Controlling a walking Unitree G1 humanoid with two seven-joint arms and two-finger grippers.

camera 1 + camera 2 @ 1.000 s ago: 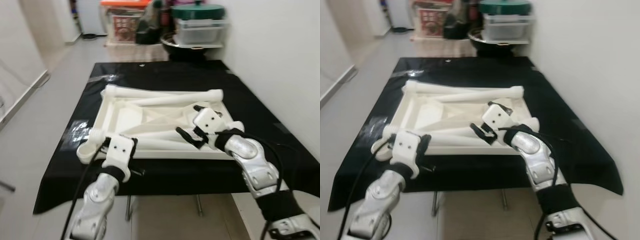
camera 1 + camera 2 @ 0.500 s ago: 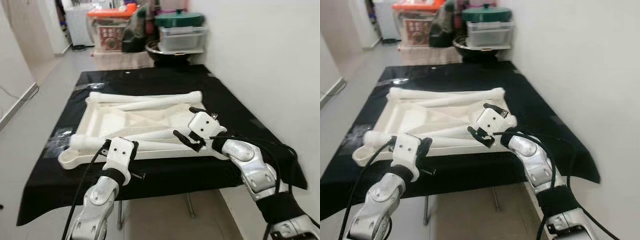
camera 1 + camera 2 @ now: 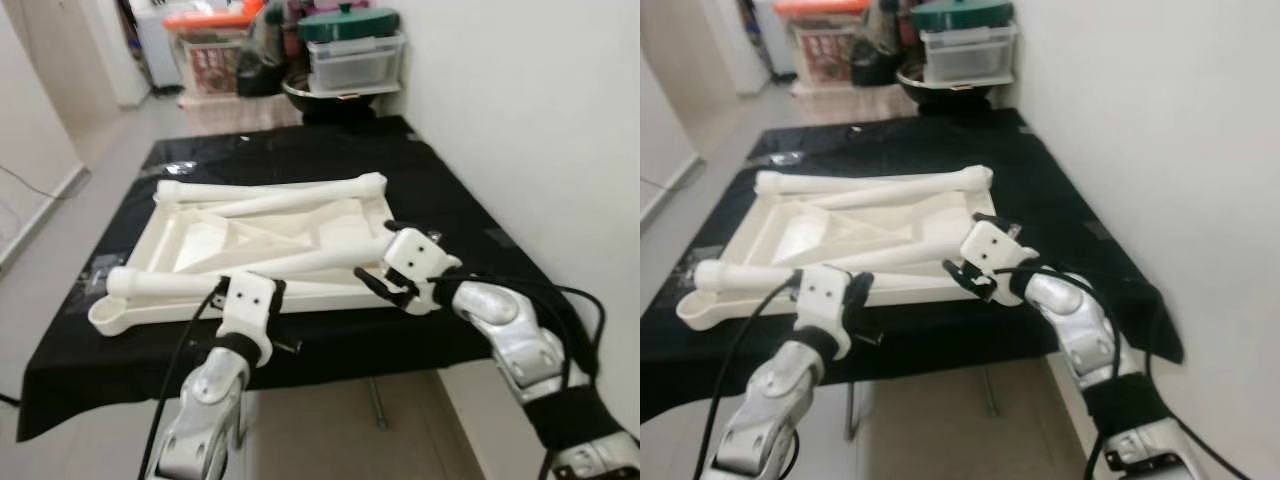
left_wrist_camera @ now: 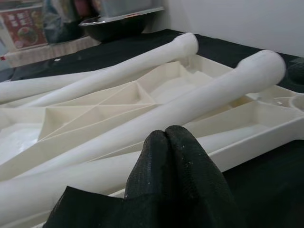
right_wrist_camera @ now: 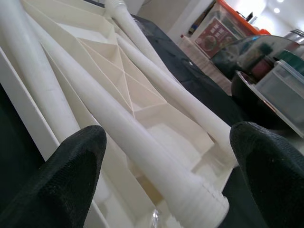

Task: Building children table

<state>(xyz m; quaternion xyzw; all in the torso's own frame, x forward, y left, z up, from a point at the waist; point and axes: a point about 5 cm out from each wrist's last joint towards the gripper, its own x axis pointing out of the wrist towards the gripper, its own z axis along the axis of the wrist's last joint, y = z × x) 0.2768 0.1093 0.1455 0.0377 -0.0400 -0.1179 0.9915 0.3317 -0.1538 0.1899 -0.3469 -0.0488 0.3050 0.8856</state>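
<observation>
A white children's tabletop [image 3: 163, 228] lies upside down on a black-covered table [image 3: 450, 200]. Several white legs lie loose on it: one along the back [image 3: 270, 187], a slanting one [image 3: 310, 261], and one along the front [image 3: 165, 283]. My left gripper [image 4: 165, 142] is shut and empty, just short of the tabletop's front rim. My right gripper [image 3: 386, 258] stands open at the front right corner. The threaded end of a leg [image 5: 199, 202] lies between its fingertips [image 5: 71, 180], apart from them.
A white wall runs close along the right side of the table. Behind the table stand a black bowl [image 3: 335, 95], a clear box with a green lid [image 3: 355, 55] and an orange-lidded crate [image 3: 210, 60]. Open floor [image 3: 60, 210] lies to the left.
The camera has shifted. My right gripper has shifted slightly near the tabletop's front right corner, still open. The left gripper stays shut by the front rim.
</observation>
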